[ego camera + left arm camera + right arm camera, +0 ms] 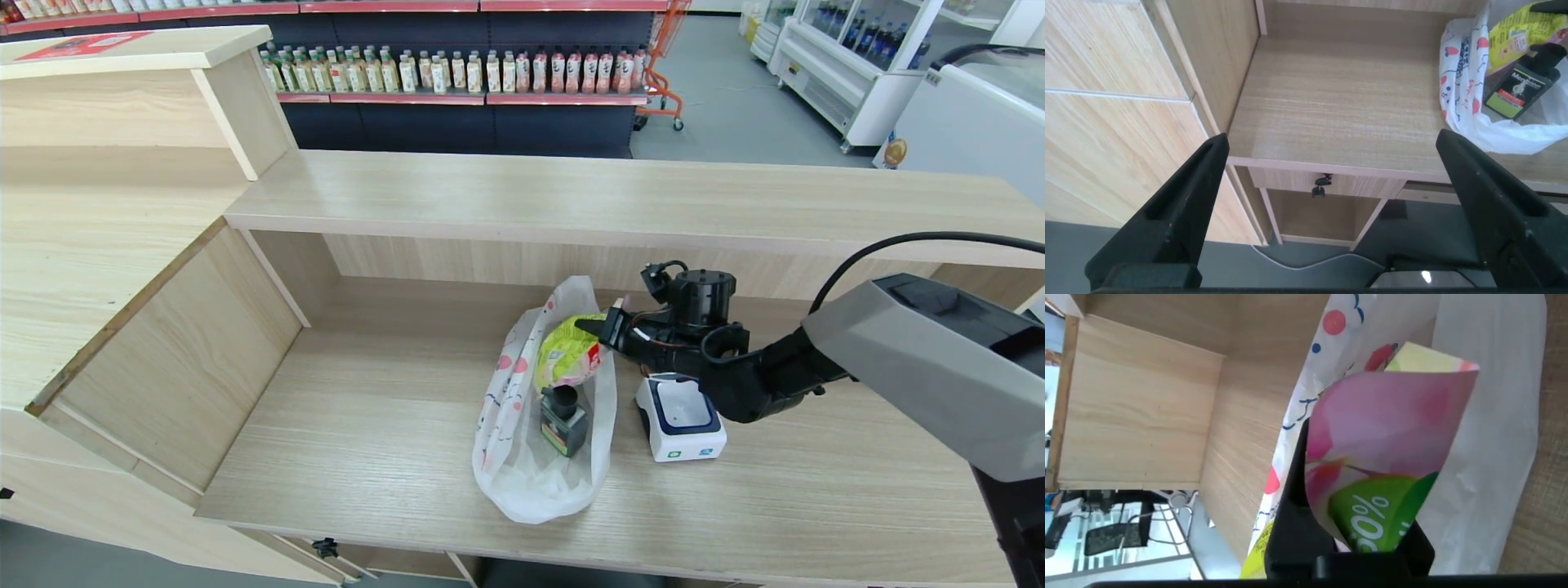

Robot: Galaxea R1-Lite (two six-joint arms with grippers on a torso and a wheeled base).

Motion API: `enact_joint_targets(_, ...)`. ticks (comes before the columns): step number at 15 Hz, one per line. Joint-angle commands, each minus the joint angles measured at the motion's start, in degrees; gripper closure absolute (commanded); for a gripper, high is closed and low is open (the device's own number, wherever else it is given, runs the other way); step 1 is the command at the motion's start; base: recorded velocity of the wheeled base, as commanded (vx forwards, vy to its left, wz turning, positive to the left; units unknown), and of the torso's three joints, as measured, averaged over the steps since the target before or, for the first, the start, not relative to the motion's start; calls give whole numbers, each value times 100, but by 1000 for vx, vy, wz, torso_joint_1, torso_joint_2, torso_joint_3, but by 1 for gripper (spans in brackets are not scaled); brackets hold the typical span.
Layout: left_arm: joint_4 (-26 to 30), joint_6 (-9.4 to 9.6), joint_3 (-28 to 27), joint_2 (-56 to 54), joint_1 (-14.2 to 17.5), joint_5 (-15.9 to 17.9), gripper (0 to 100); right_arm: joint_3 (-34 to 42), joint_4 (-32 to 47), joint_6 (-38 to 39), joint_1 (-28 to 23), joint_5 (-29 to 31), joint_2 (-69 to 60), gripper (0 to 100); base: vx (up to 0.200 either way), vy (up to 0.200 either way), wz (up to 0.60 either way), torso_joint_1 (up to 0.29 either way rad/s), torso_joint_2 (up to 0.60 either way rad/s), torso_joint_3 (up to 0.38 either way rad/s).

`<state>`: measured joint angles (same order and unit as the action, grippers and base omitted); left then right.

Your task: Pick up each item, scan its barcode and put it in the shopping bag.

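Left tool [1331, 192]: wide open, empty, off the tabletop's [367, 425] near edge. White plastic shopping bag [522, 486] holds a green-labelled black bottle [563, 420]. Right tool [604, 331] clamps green-pink snack packet [567, 355] over bag's far end; limp rim may deflect it outside.

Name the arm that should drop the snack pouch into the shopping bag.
Right. The right pincer is shut on the snack pouch at the mouth of the shopping bag; the left pincer hangs open beyond the counter, apart from the bag.
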<state>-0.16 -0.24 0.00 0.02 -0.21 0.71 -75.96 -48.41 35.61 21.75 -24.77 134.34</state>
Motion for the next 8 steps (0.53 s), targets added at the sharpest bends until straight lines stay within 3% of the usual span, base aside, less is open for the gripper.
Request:
enact_joint_targets(1, -2, -2, 0, -2, 3, 0, 0, 2, 7, -19, 5, -1, 66, 100, 0, 0, 0, 0, 0, 0)
enact_joint_targets(2, -2, -2, 0, 6, 3, 0, 0, 11, -2, -19, 5, -1, 66, 0, 0, 0, 0, 0, 0, 0)
enact_joint_targets(5, -2, -2, 0, 6, 3, 0, 0, 20, -2, -54, -57, -1, -22, 0, 0, 0, 0, 0, 0, 0)
enact_joint_targets(8, -2, -2, 0, -2, 3, 0, 0, 116, 16, -625, -118, -28, -628, 0, 0, 0, 0, 0, 0, 0)
